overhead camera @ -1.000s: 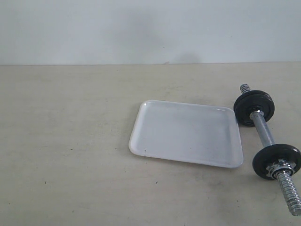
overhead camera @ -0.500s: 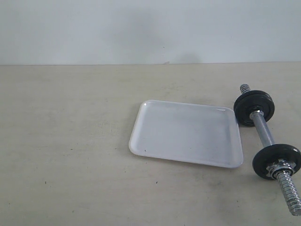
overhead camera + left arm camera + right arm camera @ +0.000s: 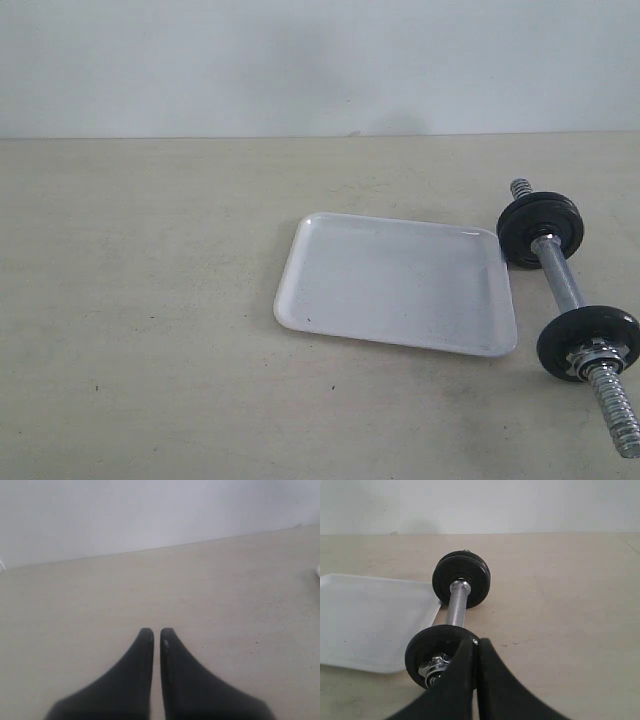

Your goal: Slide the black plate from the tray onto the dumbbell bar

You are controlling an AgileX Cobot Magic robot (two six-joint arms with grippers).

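black plate is nowhere i can pick out as a loose piece. the tray (image 3: pixel 400 290) lies bare on the table (image 3: pixel 150 300), just beside the dumbbell bar (image 3: pixel 562 282), with nothing in it. the bar rests on the table with the far disc (image 3: pixel 540 230) and the near disc (image 3: pixel 588 342) on it, a steel nut (image 3: pixel 592 353) outside the near one, and threaded ends poking out past both. in the right wrist view the far disc looks thick-rimmed, maybe two pieces stacked, but i cannot tell. my reading is that the plate is already on the bar and little is left, or else it is out of sight.

the left gripper (image 3: pixel 156 632) hangs over bare table, fingers pressed nearly together, holding nothing. the right gripper (image 3: pixel 475 642) points along the bar from the near disc's side, fingers together, empty. neither arm shows in the exterior view.
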